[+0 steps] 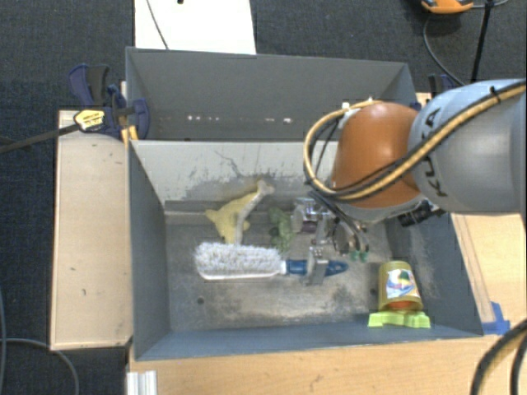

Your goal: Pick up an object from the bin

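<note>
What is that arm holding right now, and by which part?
It cannot be told. The gripper sits low at the blue handle end of the white-bristled brush, but a hold on it is not visible.

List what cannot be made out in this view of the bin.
Camera view: the blue handle of the white brush, partly covered by the hand.
Camera view: the small green thing left of the hand, too small to identify.
Camera view: the label on the yellow can, too small to read.
Camera view: the right rear floor of the bin, hidden by the orange cover.
</note>
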Tool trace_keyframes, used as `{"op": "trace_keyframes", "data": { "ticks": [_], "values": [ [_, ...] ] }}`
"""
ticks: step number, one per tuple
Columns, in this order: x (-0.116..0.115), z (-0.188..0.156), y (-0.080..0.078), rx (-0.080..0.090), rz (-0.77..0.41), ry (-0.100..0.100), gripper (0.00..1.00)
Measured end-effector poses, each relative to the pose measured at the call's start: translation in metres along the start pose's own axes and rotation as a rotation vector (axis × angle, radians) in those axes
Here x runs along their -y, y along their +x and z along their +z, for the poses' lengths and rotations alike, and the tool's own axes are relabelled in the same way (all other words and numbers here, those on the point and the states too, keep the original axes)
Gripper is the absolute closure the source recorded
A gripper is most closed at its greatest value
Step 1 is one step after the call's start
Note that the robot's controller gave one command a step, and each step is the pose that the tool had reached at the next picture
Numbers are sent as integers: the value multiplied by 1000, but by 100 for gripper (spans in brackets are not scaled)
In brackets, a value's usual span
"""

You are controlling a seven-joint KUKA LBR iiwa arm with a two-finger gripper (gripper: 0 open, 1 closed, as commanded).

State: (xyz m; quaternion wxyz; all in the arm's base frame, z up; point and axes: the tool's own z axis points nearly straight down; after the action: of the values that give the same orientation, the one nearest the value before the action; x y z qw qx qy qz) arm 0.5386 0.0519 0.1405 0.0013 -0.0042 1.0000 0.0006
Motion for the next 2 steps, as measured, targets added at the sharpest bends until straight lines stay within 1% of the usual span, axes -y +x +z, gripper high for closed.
{"op": "trace_keyframes", "data": {
  "ticks": [1, 2],
  "values": [
    [-23, 46, 23, 5, 70, 0, 0],
    [-30, 58, 30, 0, 81, 0, 0]
  ]
}}
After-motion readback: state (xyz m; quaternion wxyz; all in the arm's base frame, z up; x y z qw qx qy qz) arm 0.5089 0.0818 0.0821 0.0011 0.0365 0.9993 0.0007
